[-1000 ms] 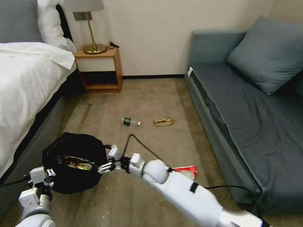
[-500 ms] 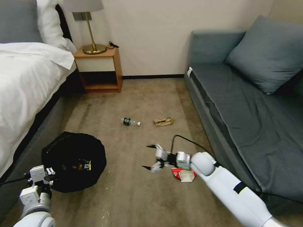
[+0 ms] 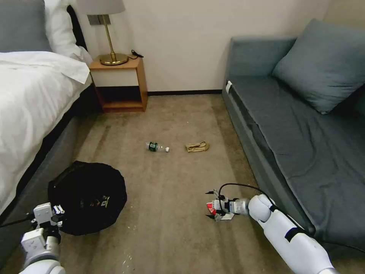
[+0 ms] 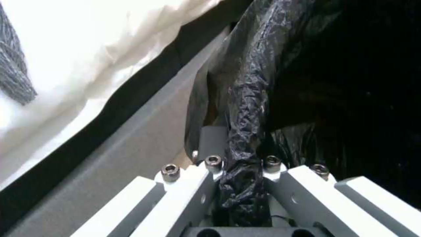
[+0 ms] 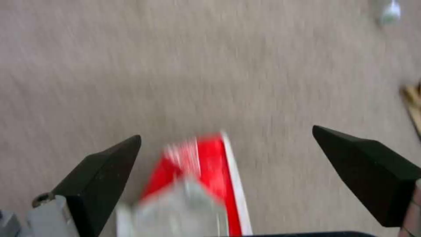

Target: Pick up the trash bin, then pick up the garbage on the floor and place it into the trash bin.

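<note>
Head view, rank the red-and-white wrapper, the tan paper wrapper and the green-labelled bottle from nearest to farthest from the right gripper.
1. Red-and-white wrapper: lying between the open fingers of the right gripper.
2. Tan paper wrapper: farther out on the carpet, toward the wall.
3. Green-labelled bottle: level with the paper, further to the robot's left.

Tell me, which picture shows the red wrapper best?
The right wrist view: the red wrapper sits big, though blurry, between the right hand's open fingers. The head view shows it tiny and partly hidden by that hand. The left wrist view faces the trash bin.
</note>
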